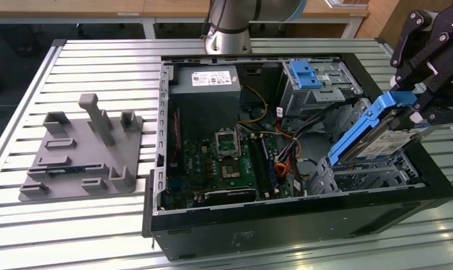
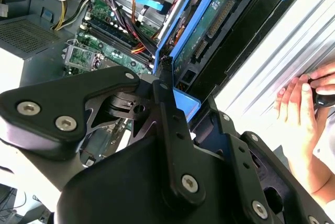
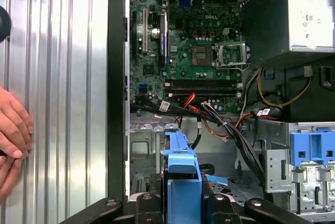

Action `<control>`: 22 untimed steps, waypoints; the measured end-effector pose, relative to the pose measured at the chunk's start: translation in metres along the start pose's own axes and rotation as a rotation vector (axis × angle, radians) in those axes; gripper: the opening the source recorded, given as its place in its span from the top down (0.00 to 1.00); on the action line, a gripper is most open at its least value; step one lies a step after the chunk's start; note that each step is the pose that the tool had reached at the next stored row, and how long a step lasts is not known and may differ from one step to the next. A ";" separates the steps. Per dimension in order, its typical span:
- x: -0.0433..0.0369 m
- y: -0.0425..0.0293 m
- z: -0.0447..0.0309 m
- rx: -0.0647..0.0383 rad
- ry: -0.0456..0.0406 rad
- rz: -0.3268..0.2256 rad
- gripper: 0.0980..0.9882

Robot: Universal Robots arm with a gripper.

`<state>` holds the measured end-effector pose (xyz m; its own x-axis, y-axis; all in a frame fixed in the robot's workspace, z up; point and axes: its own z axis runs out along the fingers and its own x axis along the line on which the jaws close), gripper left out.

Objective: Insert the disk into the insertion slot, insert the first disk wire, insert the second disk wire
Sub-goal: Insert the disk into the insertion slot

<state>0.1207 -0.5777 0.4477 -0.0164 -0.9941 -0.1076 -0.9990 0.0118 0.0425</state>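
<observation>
My gripper (image 1: 415,107) is shut on the blue carrier of the disk (image 1: 372,135), a silver drive that I hold tilted on edge above the right end of the open computer case (image 1: 286,216). The disk's lower end reaches the insertion slot (image 1: 376,173), a low grey perforated cage in the case's near right corner. In the first wrist view the blue carrier (image 3: 180,179) stands between my black fingers (image 3: 144,205). The second wrist view shows the disk's green circuit board (image 2: 209,20) and the carrier's blue edge (image 2: 184,102) by my gripper (image 2: 183,96). Loose black, orange and red wires (image 3: 220,122) lie beside the cage.
A taller grey cage with blue latches (image 1: 313,76) stands at the case's far right. The motherboard (image 1: 230,163) and power supply (image 1: 205,81) take up the rest of the case. A grey fixture plate (image 1: 84,152) sits at the exterior view's left. A person's hand (image 2: 303,111) rests on the slatted table beside the case.
</observation>
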 end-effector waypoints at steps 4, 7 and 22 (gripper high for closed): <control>0.0010 -0.0004 0.0016 0.000 -0.0003 0.000 0.70; 0.0020 -0.0006 0.0036 0.000 -0.0001 0.000 0.70; 0.0051 -0.0011 0.0164 0.000 -0.0004 0.000 0.70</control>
<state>0.1211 -0.5810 0.4309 -0.0165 -0.9940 -0.1080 -0.9990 0.0119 0.0426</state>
